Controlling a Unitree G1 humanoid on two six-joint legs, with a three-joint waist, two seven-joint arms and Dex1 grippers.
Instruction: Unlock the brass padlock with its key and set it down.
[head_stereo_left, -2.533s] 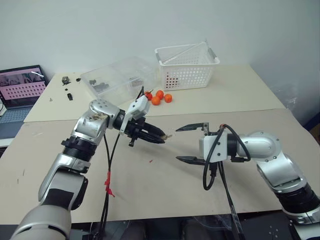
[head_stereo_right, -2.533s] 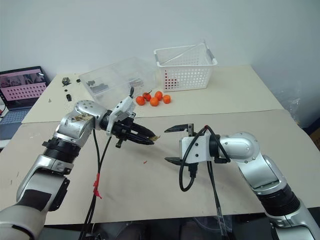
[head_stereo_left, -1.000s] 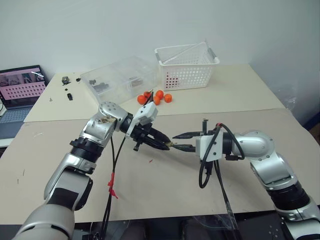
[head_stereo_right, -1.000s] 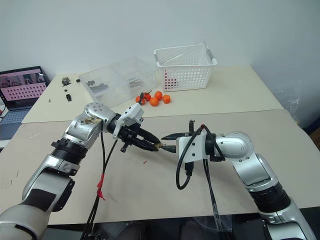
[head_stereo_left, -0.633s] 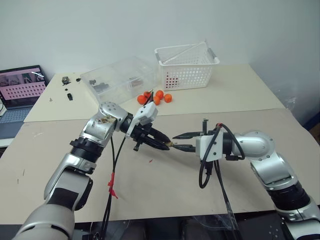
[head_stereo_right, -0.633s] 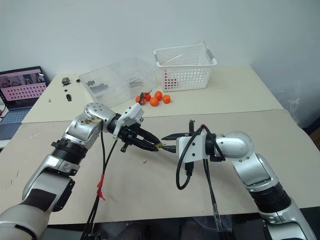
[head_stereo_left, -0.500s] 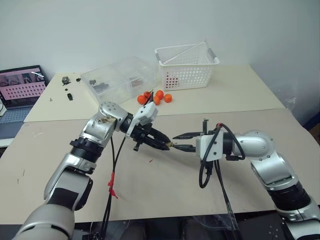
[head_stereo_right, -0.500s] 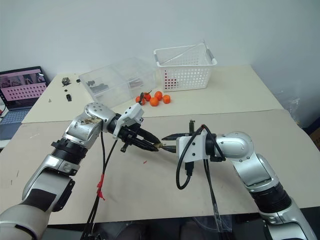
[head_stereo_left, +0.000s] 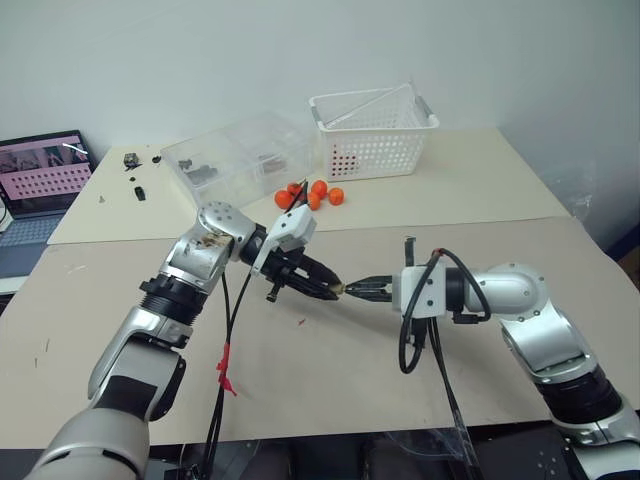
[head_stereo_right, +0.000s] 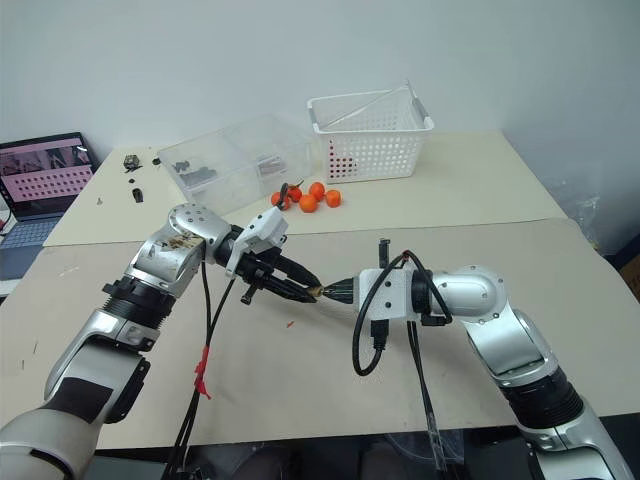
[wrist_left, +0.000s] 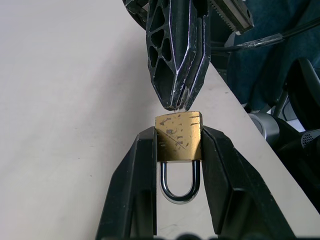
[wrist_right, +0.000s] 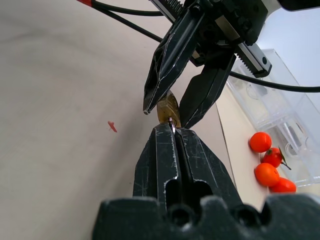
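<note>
The brass padlock (wrist_left: 178, 136) hangs above the table (head_stereo_left: 480, 230), clamped by its body in the left gripper (wrist_left: 178, 165). The right gripper (wrist_right: 174, 131) is pinched shut on something thin and silvery at the lock's base, probably the key. The left wrist view shows the shackle seated, so unlocking and setting down remain.

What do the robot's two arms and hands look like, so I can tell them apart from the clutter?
Both arms are silver metal with black joint rings. Each hand, left hand and right hand, has a white housing, two black lattice fingers and loose black cables; red tape marks the left arm's cable.
</note>
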